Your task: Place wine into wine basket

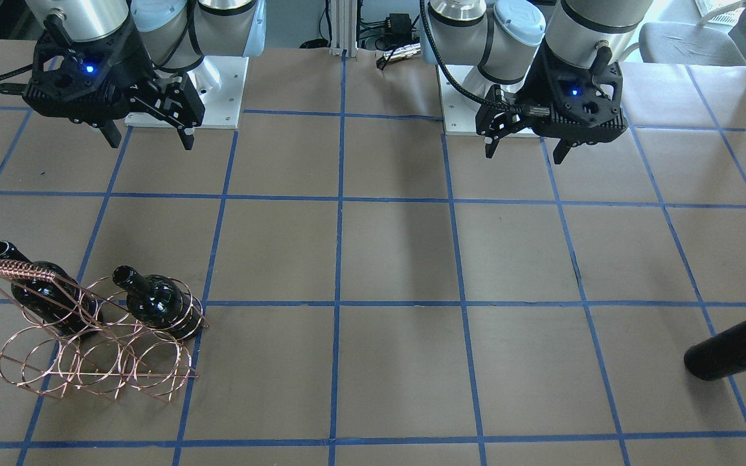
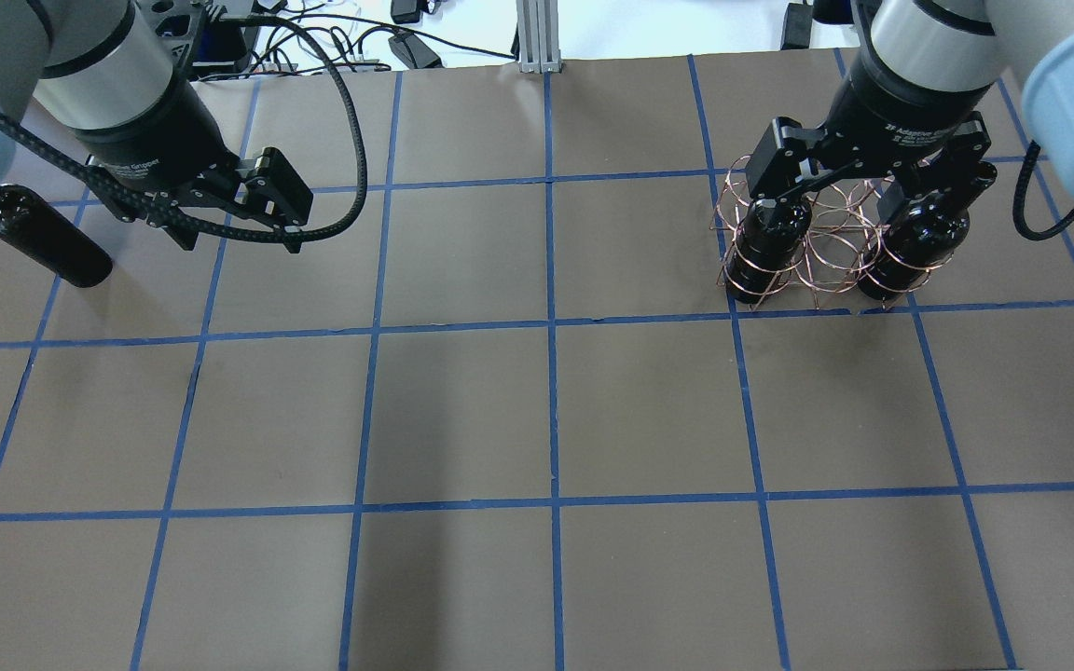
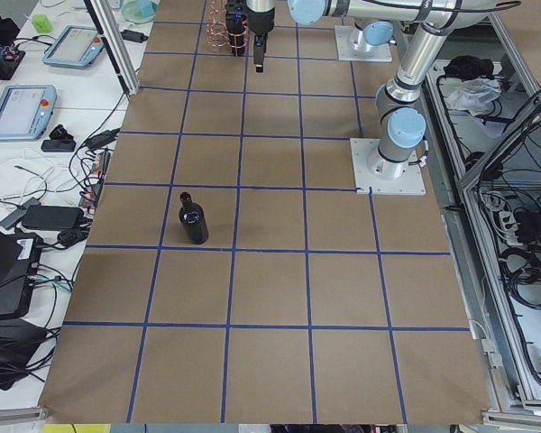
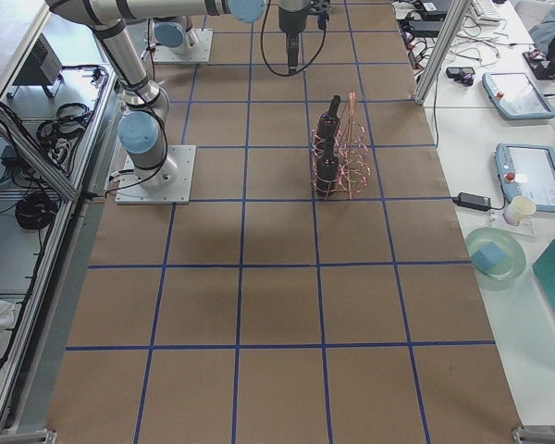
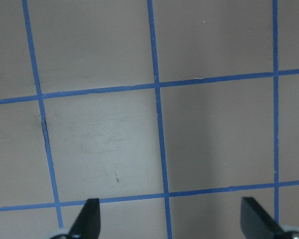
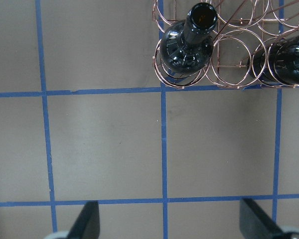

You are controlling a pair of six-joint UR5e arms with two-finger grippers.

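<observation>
At the table's (image 1: 386, 259) far right end in the front-facing view, the wine bottle (image 1: 732, 349) sits alone with its neck cut off by the frame. It is well apart from the left gripper (image 1: 524, 154), which hangs nearer the robot with fingers spread and empty. From those fingers the bottle lies outward and toward the operators' side. The right gripper (image 1: 150, 144), also spread and empty, hangs at the other end, where the wine basket (image 1: 120, 375) carries 2 other bottles (image 1: 153, 304). In the overhead view the bottle (image 2: 48, 244) is left of the left gripper (image 2: 239, 240), so the left arm is judged much the nearer. The basket's (image 2: 835, 252) middle rings look free. In the left side view the bottle (image 3: 195, 225) reads as upright, its long axis vertical and neck up. It is glossy, near-black and unlabelled. The left wrist view shows only bare table between wide-set fingertips (image 5: 88, 221). The right wrist view shows fingertips (image 6: 87, 221) equally wide, with the basket (image 6: 229, 63) ahead.
</observation>
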